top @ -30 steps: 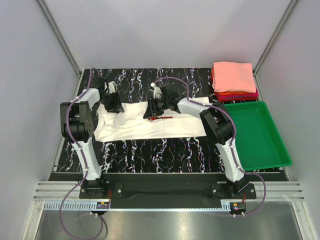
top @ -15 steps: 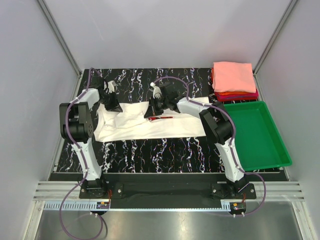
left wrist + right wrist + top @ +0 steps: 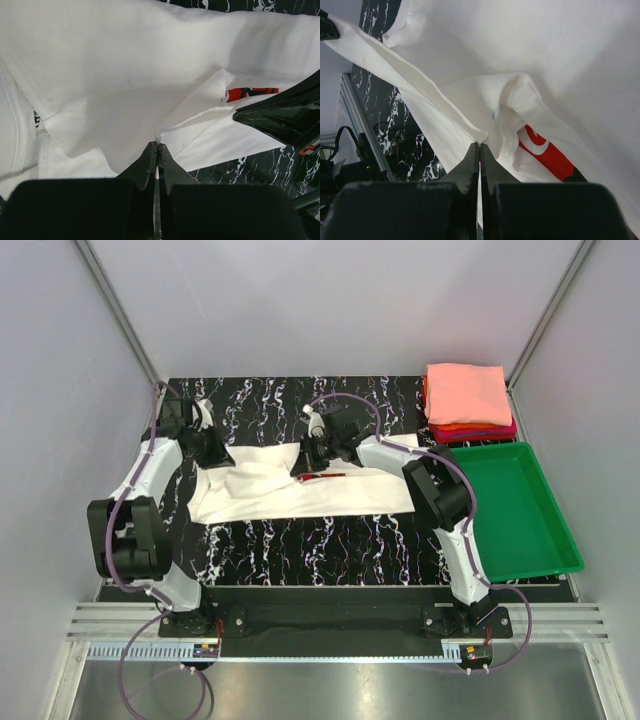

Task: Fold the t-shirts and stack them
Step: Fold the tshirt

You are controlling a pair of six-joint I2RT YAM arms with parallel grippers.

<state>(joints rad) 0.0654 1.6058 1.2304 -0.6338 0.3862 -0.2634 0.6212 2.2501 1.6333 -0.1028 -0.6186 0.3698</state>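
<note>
your white tee (image 3: 300, 495) lies spread mid-table (image 3: 300, 540), the green tray (image 3: 510, 510) and folded stack (image 3: 465, 395) well to its right. your left gripper (image 3: 156, 146) pinches a raised fold on its left side. your right gripper (image 3: 479, 146) pinches a fold beside the red print (image 3: 545, 150).

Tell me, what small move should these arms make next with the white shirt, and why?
Probably lift both and carry the cloth toward the near side: the left tool and right tool are shut on the raised fold across the middle of the white t-shirt.
</note>
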